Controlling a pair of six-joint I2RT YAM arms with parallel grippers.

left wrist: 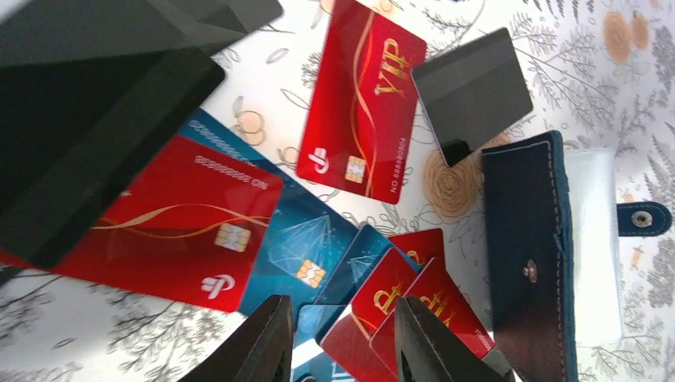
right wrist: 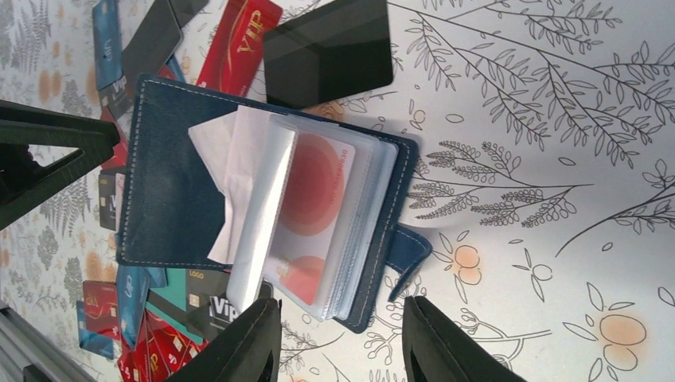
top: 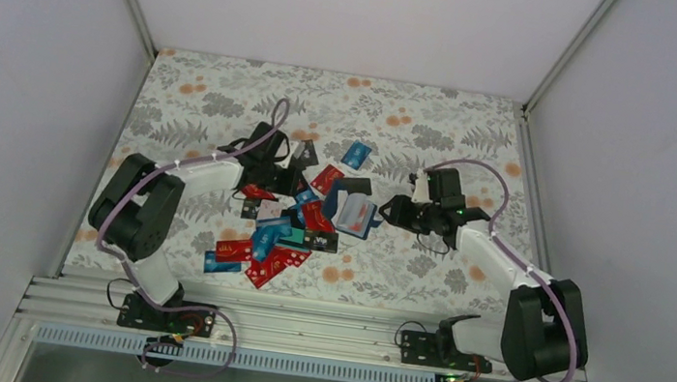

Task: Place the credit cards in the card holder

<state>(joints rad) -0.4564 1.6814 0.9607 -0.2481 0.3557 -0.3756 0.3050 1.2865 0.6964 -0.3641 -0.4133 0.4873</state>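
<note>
The card holder [top: 351, 214] is being seen lying open on the flowery table [top: 440, 126], a little right of the middle of the top view. The credit cards [top: 280, 242] are being left in a messy heap just left of it and below it, with red, blue and black ones lying over each other. One blue card [top: 356, 154] is being left by itself a bit higher up. The left gripper [top: 292, 180] is being held low at the top of the heap. In the left wrist view its fingers [left wrist: 267, 342] are being kept apart at the bottom of the frame, and red cards [left wrist: 398, 306] are being seen through the gap. Whether a card is being touched cannot be told. A red VIP card [left wrist: 362, 103] is being shown at the top middle there, with a black card [left wrist: 474, 87] just to its right and the card holder [left wrist: 525, 263] at the right side. The upper left is being filled by a big dark blurry shape [left wrist: 87, 135], and what it is cannot be told. The right gripper [top: 395, 213] is being held just right of the card holder. In the right wrist view its fingers [right wrist: 430, 342] are being kept spread at the bottom of the frame. The lower edge of the card holder [right wrist: 171, 183] is being seen between them, with nothing being pinched. Clear pockets [right wrist: 318, 199] and a white paper [right wrist: 231, 171] are being shown inside it.
</note>
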